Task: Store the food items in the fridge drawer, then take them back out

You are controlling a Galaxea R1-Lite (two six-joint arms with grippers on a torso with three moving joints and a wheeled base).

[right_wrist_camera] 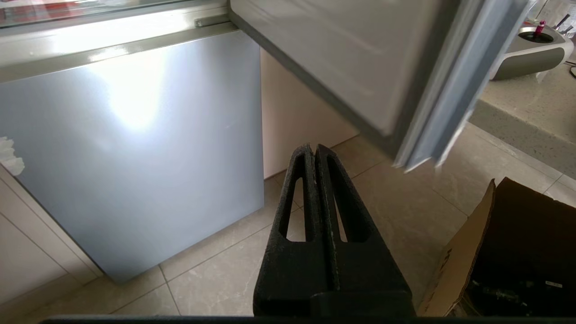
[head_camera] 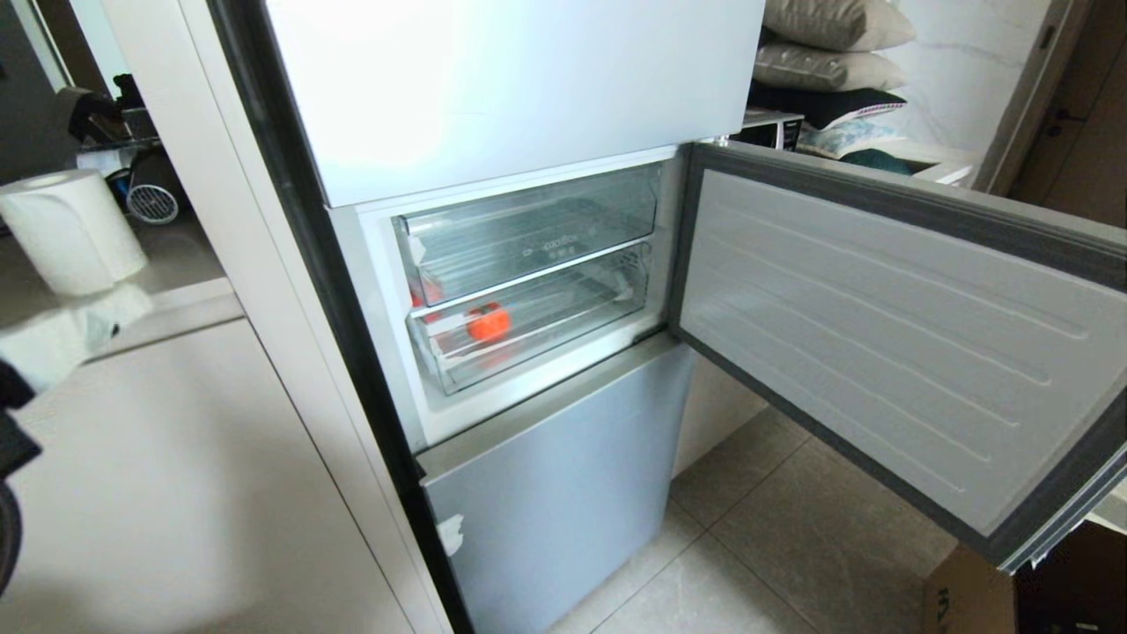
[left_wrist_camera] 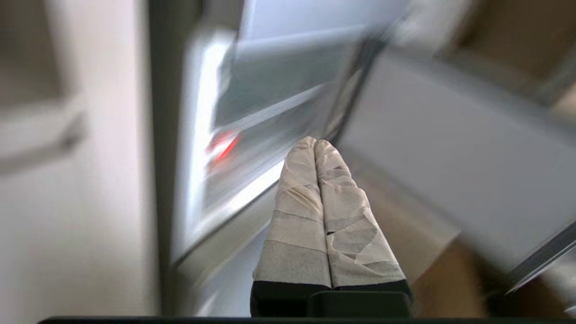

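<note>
Standing open: middle fridge door (head_camera: 889, 352), swung out to the right, ribbed inner face showing.

Compartment contents: two clear drawers stacked one above the other. Upper, a clear flat-fronted bin (head_camera: 528, 231). Lower, the fridge drawer (head_camera: 537, 321), pushed in, front lip near the compartment's front edge.

Item: one small round red fruit (head_camera: 488, 322), lying inside the fridge drawer, left of its middle and close to the front wall. A second reddish patch shows at the drawer's far left corner; what it is cannot be told.

Left gripper (left_wrist_camera: 315, 144): fingers wrapped in pale tape, jaws closed together with nothing between them, held in the air to the left of the open compartment; its view is blurred.

Right gripper (right_wrist_camera: 315, 148): black, jaws closed and empty, low beside the silver-blue lower door panel (right_wrist_camera: 130, 148), above the tiled floor (right_wrist_camera: 405, 211).

Other: paper towel roll (head_camera: 70, 231) on the counter (head_camera: 185, 264) left of the fridge; cardboard box (right_wrist_camera: 508, 252) on the floor.
</note>
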